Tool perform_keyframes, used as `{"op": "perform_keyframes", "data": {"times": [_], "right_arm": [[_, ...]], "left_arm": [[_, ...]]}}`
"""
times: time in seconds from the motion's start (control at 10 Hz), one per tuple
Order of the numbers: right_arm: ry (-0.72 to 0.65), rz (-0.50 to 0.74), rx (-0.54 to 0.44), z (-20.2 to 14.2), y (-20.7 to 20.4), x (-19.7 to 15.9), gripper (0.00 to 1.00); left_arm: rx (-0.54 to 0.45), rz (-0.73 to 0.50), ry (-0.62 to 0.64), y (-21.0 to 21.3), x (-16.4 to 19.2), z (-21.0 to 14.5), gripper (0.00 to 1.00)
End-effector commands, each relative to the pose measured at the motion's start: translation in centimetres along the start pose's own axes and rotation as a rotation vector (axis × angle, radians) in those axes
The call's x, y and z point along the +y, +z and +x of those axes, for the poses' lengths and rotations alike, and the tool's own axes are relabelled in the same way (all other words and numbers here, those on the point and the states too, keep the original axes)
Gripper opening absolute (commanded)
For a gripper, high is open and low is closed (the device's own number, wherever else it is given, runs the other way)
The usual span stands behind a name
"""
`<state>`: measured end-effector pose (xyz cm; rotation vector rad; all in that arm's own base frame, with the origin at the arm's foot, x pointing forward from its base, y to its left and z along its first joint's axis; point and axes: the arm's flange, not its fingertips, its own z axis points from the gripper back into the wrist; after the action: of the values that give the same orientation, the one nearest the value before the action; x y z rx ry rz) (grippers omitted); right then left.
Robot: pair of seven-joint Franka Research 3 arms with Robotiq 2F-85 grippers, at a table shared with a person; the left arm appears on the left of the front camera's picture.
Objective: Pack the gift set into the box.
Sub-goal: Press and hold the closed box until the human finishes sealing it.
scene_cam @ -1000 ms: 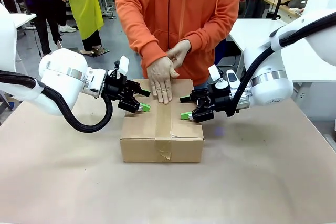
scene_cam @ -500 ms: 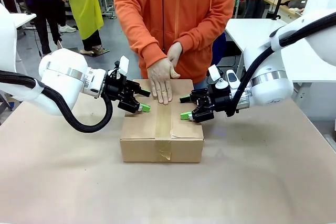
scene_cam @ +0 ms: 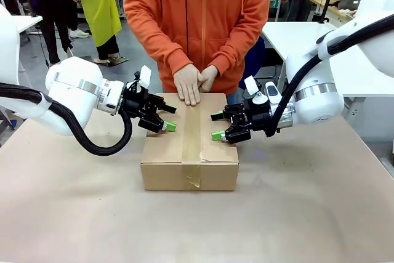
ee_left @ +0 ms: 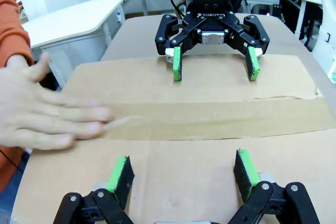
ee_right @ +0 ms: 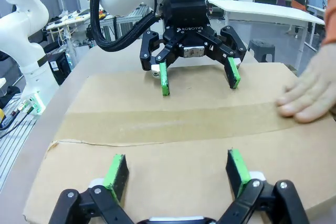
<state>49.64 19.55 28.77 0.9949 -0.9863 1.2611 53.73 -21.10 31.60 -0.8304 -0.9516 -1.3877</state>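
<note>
Sealing step: your left gripper (scene_cam: pixel 166 117) and right gripper (scene_cam: pixel 217 125), fingers spread, pin the box (scene_cam: pixel 189 146) flaps while the person's hands (scene_cam: pixel 192 84) smooth the tape (scene_cam: pixel 192 133). Next, lift clear, I'd say.

matt brown cardboard box (scene_cam: pixel 189 152), smooth paper tape (scene_cam: pixel 192 137) along its seam; matt tabletop (scene_cam: pixel 74 214).

White arms, black cables; black grippers, green pads (ee_left: pixel 119 173); person (scene_cam: pixel 197 23) in orange hoodie
</note>
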Motion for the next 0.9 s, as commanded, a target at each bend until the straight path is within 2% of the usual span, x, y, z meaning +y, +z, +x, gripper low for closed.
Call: {"op": "perform_keyframes", "data": {"times": [0.0, 0.8], "right_arm": [[0.003, -0.002, 0.009, -0.08, -0.21, 0.08, 1.0], [0.003, -0.002, 0.009, -0.08, -0.21, 0.08, 1.0]], "left_arm": [[0.003, -0.001, -0.005, -0.04, -0.12, -0.33, 1.0], [0.003, -0.001, -0.005, -0.04, -0.12, -0.33, 1.0]]}}
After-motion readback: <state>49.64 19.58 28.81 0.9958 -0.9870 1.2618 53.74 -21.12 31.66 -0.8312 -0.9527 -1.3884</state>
